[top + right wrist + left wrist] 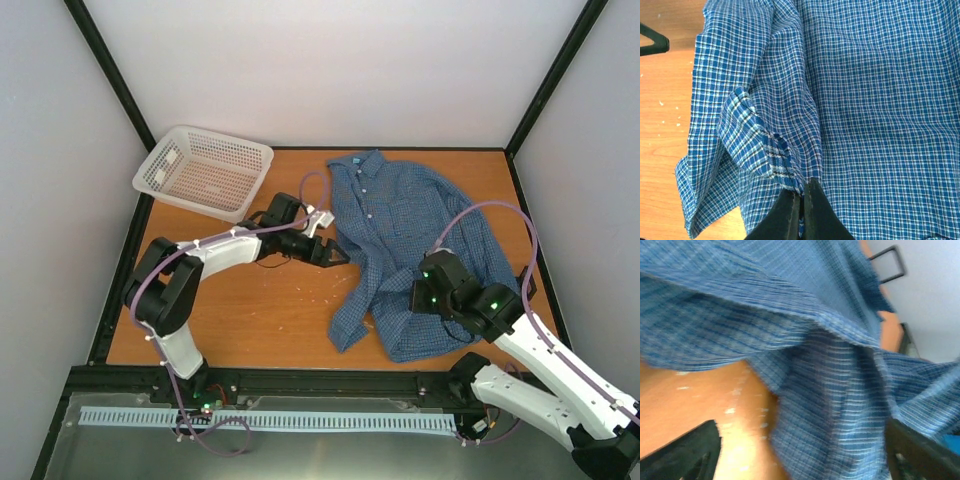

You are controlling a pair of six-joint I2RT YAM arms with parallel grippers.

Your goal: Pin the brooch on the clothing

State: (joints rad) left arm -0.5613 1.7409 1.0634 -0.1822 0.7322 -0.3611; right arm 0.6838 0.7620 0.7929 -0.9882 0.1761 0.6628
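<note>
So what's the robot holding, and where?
The right gripper pinches the shirt at a folded edge. The left gripper is open, holding nothing.

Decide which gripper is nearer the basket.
Left. The left gripper is at the shirt's left edge, a short way down and right of the basket. The right gripper is farther off, on the shirt's lower part.

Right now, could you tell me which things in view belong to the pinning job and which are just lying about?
For the job: shirt; left gripper; right gripper, pinching the shirt. No brooch is in view.
Lying about: white basket.
</note>
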